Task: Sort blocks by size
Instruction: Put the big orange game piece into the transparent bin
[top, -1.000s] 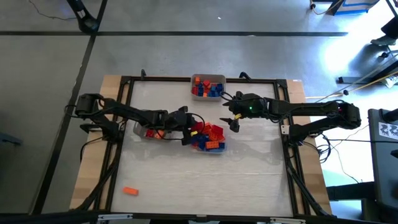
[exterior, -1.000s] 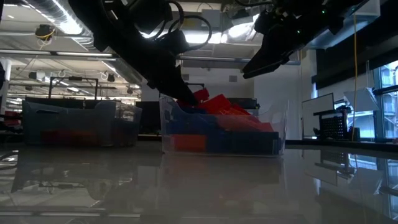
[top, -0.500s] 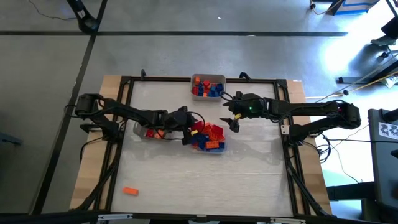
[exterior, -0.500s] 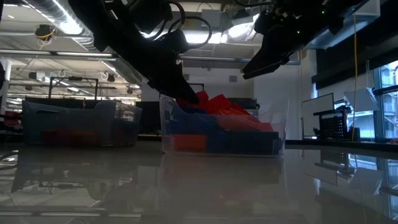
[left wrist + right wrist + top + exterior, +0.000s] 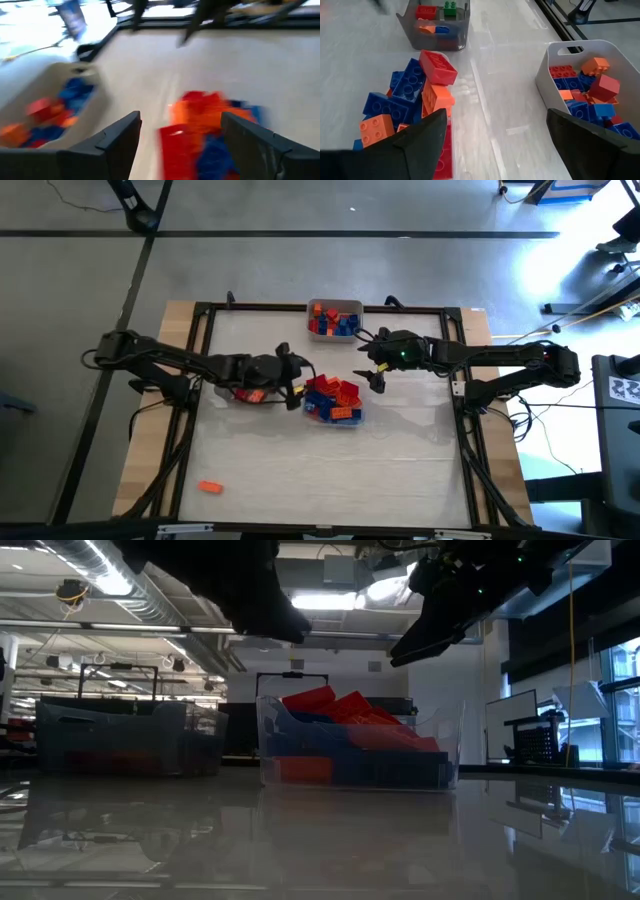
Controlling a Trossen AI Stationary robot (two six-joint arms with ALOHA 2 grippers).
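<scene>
Blocks, small studded plastic bricks in red, orange and blue, fill a clear central tray mid-tabletop. Left gripper is spread, empty, at the pile's left edge; right gripper is spread, empty, just right of it. High view alone shows one orange brick lying apart near the front-left corner. Right wrist view alone shows a green brick in the small grey bin; high and wrist views show a white tub of bricks. Pale glossy tabletop; low view shows a dim workshop with ceiling strip lights.
</scene>
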